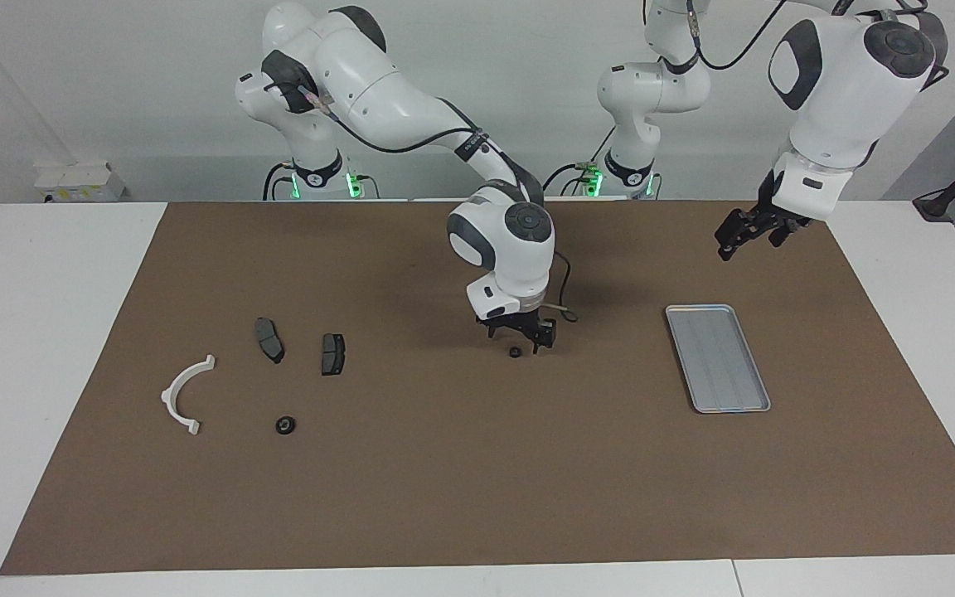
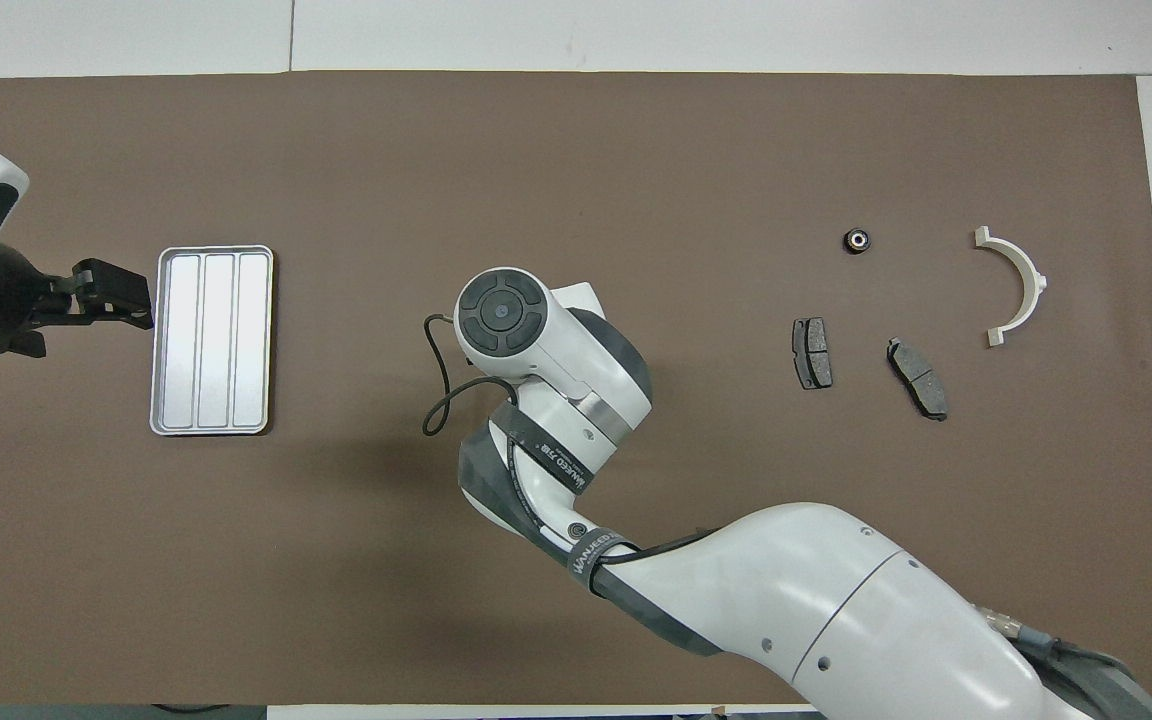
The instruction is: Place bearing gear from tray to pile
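Note:
A small black bearing gear (image 1: 515, 351) lies on the brown mat mid-table, off the tray. My right gripper (image 1: 519, 339) hangs open just over it, fingertips to either side; contact cannot be told. In the overhead view the right wrist hides both. The silver tray (image 1: 718, 356) (image 2: 211, 340) is empty. The pile toward the right arm's end holds a white half-ring bracket (image 1: 183, 396) (image 2: 1016, 285) and two brake pads (image 1: 269, 339) (image 1: 332, 354). My left gripper (image 1: 728, 247) (image 2: 121, 295) waits open in the air beside the tray's outer long side.
A second bearing gear (image 1: 284, 425) (image 2: 856, 241) rests by the pile, farther from the robots than the pads (image 2: 812, 353) (image 2: 918, 378). The brown mat (image 1: 477, 497) covers most of the white table.

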Tool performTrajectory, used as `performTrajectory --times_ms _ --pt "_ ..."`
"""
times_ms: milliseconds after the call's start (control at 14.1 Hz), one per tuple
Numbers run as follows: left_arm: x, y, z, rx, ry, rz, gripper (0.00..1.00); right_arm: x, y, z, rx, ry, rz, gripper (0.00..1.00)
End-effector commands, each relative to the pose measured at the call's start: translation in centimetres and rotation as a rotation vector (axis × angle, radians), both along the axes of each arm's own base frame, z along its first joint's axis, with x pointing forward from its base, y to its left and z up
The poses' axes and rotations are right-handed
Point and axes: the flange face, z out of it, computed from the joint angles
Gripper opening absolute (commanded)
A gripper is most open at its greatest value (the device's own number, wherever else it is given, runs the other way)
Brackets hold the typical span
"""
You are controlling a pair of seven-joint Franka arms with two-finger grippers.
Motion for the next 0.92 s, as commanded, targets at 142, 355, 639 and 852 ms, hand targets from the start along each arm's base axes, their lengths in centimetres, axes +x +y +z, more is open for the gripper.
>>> performTrajectory --times_ms 142,355,639,852 --pt "0.0 0.1 1.1 -0.013 0.006 -0.013 1.0 0.3 0.0 -0.7 -0.015 -0.032 -0.014 0.86" --pt "0.0 0.3 2.0 -0.014 0.0 -0.017 1.0 0.6 -0.4 -0.7 -0.014 -0.033 -0.02 0.39" --pt "0.0 0.6 2.0 -0.015 -0.002 -0.028 1.0 0.7 -0.3 -0.7 -0.002 -0.041 -0.021 0.0" --pt "0.0 0.8 2.0 -0.016 -0.009 -0.048 1.0 1.1 -0.8 -0.2 -0.024 -0.035 -0.01 0.0"
